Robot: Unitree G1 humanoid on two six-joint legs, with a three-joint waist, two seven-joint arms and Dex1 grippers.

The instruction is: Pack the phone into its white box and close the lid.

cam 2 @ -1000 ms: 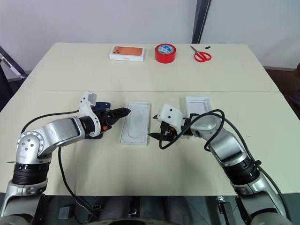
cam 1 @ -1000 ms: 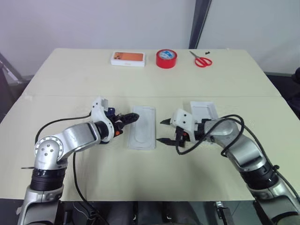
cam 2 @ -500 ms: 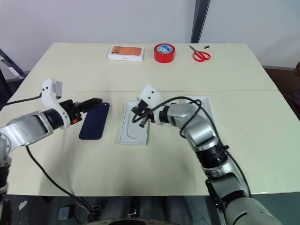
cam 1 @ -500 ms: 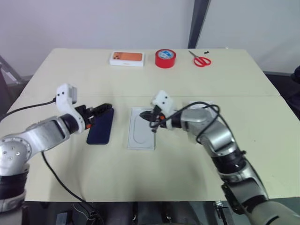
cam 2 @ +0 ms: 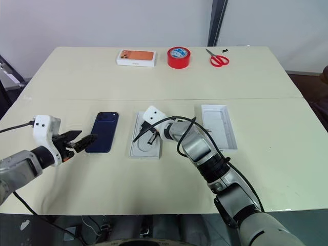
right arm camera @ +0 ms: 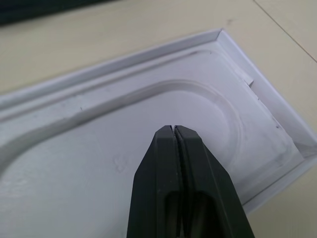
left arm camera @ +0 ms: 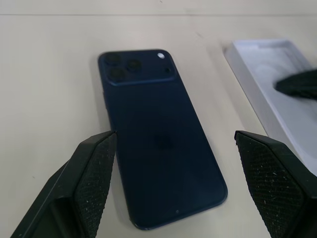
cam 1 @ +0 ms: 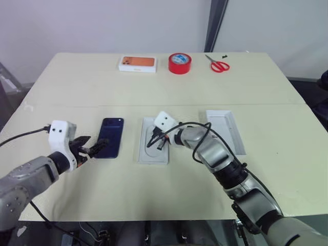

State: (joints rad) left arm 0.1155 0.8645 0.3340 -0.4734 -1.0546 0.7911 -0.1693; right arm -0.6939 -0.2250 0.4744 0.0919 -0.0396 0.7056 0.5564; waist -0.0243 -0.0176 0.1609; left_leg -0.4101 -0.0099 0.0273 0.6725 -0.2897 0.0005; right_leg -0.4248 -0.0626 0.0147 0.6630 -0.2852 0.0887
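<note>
The phone lies bare on the table, left of the white insert; my left gripper gapes beside it, my right gripper pinched empty; next, grasp the phone

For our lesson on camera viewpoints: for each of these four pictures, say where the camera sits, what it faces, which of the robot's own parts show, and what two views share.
Left eye view: on the head, looking forward and down over the table; both arms show.
Right eye view: the head's other eye, same scene, both arms.
Left wrist view: on the left wrist, facing the phone between the open left hand.
Right wrist view: on the right wrist, facing the white insert past the shut right hand.
Shared: both wrist views show that insert; the eye views show everything.
</note>
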